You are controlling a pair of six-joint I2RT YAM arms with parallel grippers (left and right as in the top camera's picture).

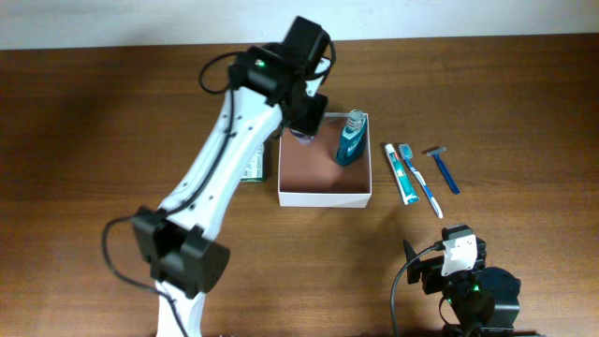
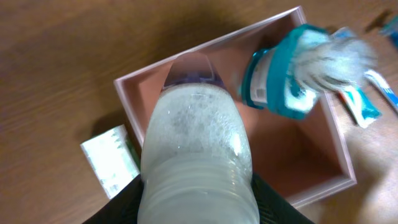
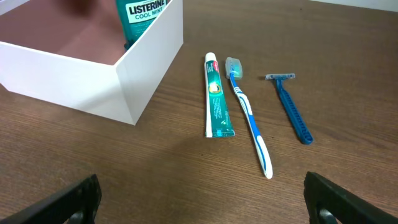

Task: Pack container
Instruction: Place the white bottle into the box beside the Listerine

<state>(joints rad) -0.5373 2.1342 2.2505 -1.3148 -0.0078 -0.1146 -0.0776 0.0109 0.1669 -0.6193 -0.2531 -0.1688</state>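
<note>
Wooden tabletop [image 1: 94, 112]: your left pincer [image 2: 196, 208] grips purple-capped bottle [image 2: 196, 137] over container [image 1: 323, 197] corner; lower it straight, avoiding Listerine bottle [image 1: 351, 140]. Right pincer [image 3: 205, 205] wide.

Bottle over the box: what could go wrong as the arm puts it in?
The left gripper holds the bottle cap-down near the far-left corner of the container, so the cap may catch the wall. Let go like that, it would likely topple, perhaps against the mouthwash standing in the same box.
</note>
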